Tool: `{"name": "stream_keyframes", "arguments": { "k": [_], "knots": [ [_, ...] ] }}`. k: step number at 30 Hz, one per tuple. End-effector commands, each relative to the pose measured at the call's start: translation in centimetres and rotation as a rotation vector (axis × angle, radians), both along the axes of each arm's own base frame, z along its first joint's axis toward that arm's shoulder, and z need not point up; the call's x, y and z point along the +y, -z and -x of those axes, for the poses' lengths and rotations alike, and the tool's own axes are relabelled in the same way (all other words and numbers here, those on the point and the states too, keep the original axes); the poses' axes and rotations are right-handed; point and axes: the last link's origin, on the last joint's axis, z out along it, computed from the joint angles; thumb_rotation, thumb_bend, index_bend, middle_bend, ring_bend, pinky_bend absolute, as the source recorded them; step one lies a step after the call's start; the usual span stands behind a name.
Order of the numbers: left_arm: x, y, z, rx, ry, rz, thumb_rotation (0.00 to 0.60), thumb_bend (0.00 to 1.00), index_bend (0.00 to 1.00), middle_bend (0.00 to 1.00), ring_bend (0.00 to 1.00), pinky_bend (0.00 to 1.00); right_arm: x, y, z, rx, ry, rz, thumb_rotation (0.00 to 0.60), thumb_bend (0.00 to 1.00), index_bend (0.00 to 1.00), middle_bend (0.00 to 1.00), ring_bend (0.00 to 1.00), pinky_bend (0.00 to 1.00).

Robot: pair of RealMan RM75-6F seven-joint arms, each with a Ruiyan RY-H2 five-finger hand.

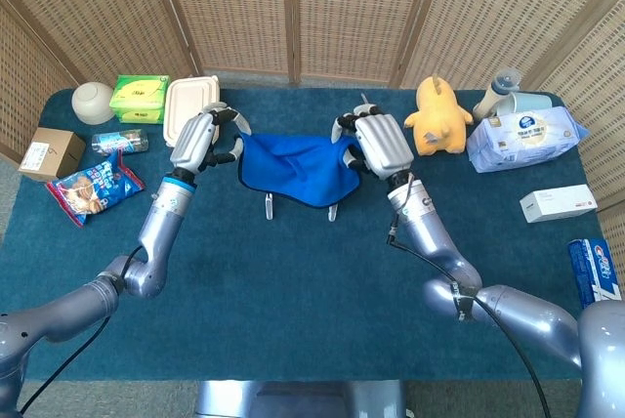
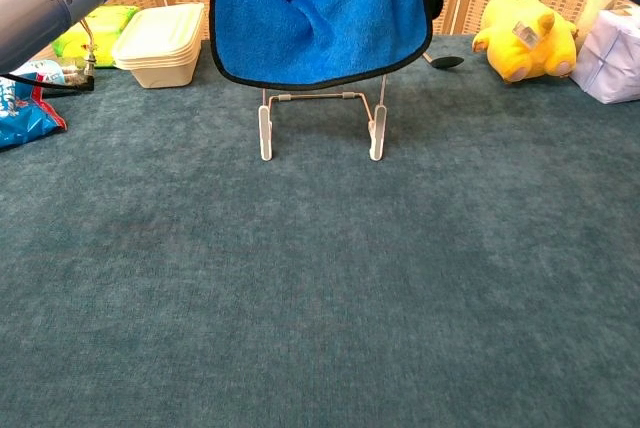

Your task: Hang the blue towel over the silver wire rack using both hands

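The blue towel (image 1: 293, 166) (image 2: 312, 18) hangs stretched between my two hands above the silver wire rack (image 1: 298, 207) (image 2: 320, 123). My left hand (image 1: 200, 140) grips the towel's left corner, and my right hand (image 1: 379, 142) grips its right corner. The towel's dark-edged lower hem sags in front of the rack's upper part and hides it. Only the rack's legs and two white feet show below the cloth. In the chest view the hands are mostly cut off at the top edge.
A stack of cream food boxes (image 1: 186, 105) (image 2: 160, 43) and a green packet (image 1: 139, 98) sit behind my left hand. A yellow plush toy (image 1: 437, 115) (image 2: 520, 33) and a wipes pack (image 1: 525, 140) lie to the right. A snack bag (image 1: 93, 187) lies left.
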Motion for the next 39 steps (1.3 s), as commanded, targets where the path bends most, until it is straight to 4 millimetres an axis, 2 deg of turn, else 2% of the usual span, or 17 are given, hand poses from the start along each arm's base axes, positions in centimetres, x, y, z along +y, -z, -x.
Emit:
{"name": "stream_keyframes", "arguments": {
  "k": [1, 17, 32, 39],
  "knots": [
    [0.0, 0.0, 0.0, -0.003, -0.002, 0.001, 0.6, 0.61, 0.79, 0.48, 0.36, 0.16, 0.1, 0.1, 0.4, 0.013, 0.001, 0.001, 0.6, 0.49, 0.98, 0.54, 0.48, 0.28],
    [-0.2, 0.0, 0.6, 0.001, -0.013, 0.002, 0.6, 0.61, 0.79, 0.48, 0.36, 0.16, 0.4, 1.1, 2.2, 0.063, 0.01, -0.009, 0.6, 0.49, 0.98, 0.54, 0.48, 0.28],
    [-0.3, 0.3, 1.1, 0.012, -0.022, 0.01, 0.6, 0.61, 0.79, 0.48, 0.36, 0.16, 0.5, 1.7, 2.7, 0.079, 0.006, -0.016, 0.6, 0.48, 0.97, 0.54, 0.48, 0.28],
    [-0.4, 0.6, 1.4, 0.03, -0.026, 0.023, 0.6, 0.61, 0.77, 0.47, 0.35, 0.14, 0.4, 1.6, 3.0, 0.095, 0.009, -0.021, 0.6, 0.46, 0.93, 0.54, 0.46, 0.26]
  ]
}}
